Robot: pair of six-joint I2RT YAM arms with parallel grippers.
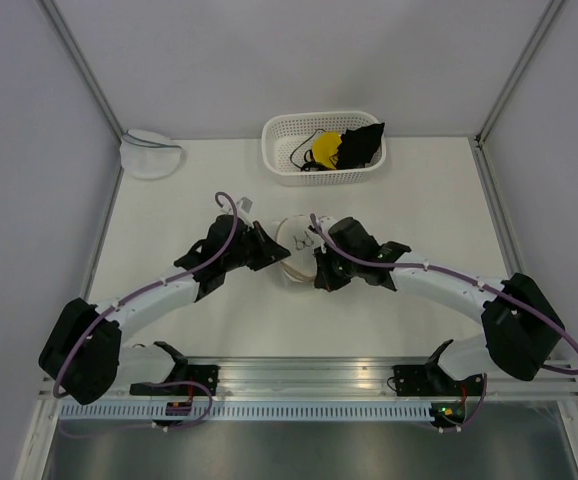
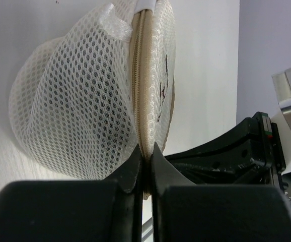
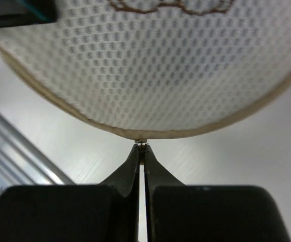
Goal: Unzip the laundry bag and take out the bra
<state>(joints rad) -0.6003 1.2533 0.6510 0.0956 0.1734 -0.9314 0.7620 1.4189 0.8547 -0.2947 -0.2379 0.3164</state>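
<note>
Left gripper: clamped tight on the tan zipper rim of the laundry bag, rim's edge pinched between the closed fingers. Right gripper: tips together as well, meeting on a small pale tab at the bag's tan edge, from the other side. Bag held between the two near the middle of the table, flat face upward in the top view. Zipper teeth closed along the stretch in view. Contents not to be made out through the mesh.

Beyond it, against the far edge: white plastic basket with slotted walls, holding a yellow round item and a heap of black fabric, thin dark straps trailing to the left. In the far left corner, well apart: second white dome pouch with a grey-blue rim. In the left wrist view, black body of the right arm close behind the bag, blocking the ground past it.

Surface matt white, faintly grained. Pale grey panels on three sides, metal posts at the far corners, a slotted metal rail along the near edge by the arm bases.

Mesh white and honeycomb-holed, soft and puffed on the dome side. Finer on the flat face, with brown stitched line-work and a few dark marks. Rim of woven tan tape, curved in an even arc.
</note>
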